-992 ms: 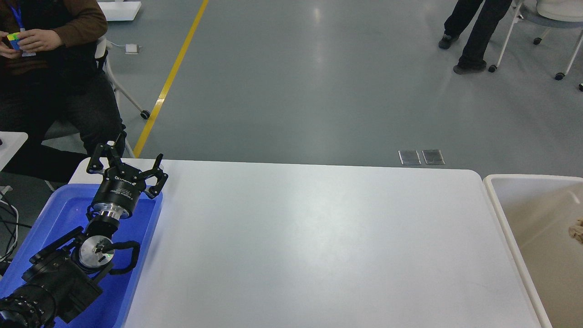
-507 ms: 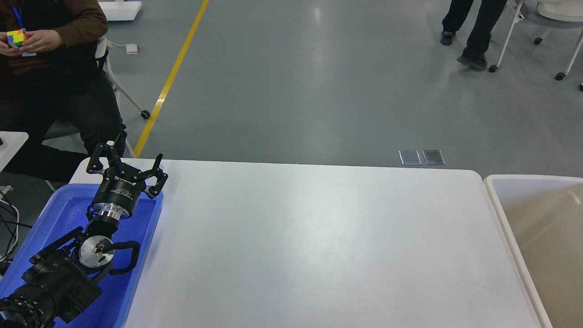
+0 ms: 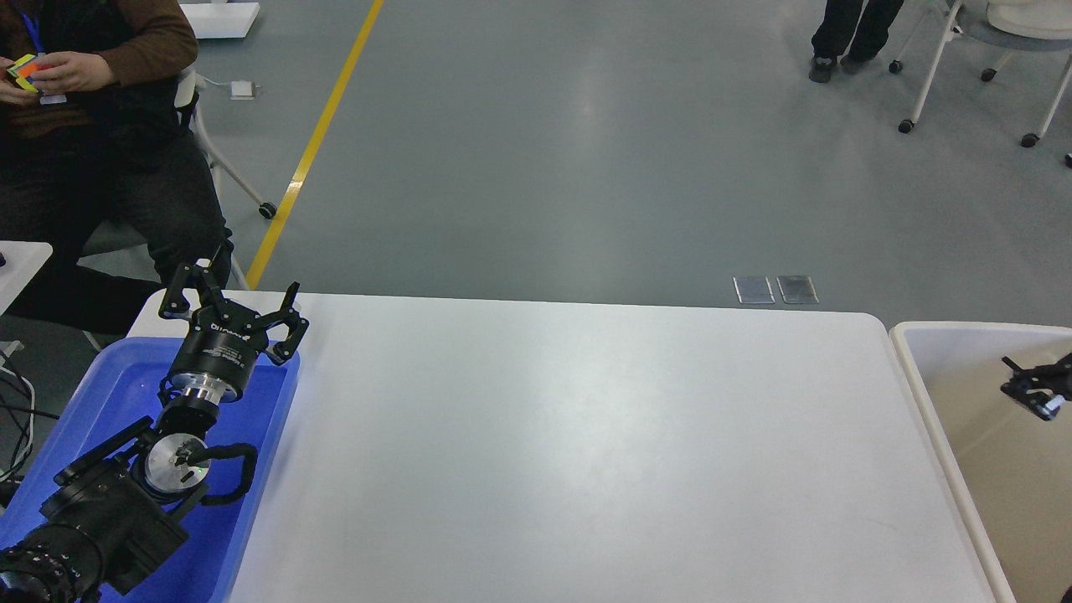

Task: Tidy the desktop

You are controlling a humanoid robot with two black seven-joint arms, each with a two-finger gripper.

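Observation:
The white desktop [image 3: 569,435] fills the middle of the head view and nothing lies on it. My left gripper [image 3: 234,297] is open and empty, its fingers spread wide, held over the far end of the blue tray [image 3: 117,394] at the desktop's left edge. My right gripper [image 3: 1037,390] shows only as a small dark tip at the right edge of the view, over the cream-white bin [image 3: 963,333]. Its fingers cannot be told apart.
A seated person [image 3: 92,126] holding a colourful cube is just beyond the table's far left corner. Rolling chairs [image 3: 971,59] and a standing person's feet [image 3: 837,59] are far back right. Cables [image 3: 17,410] hang at the left edge.
The tip of my right gripper has come into view over the bin. A brownish lump seen in the bin 1 s ago no longer shows. My left arm has not moved.

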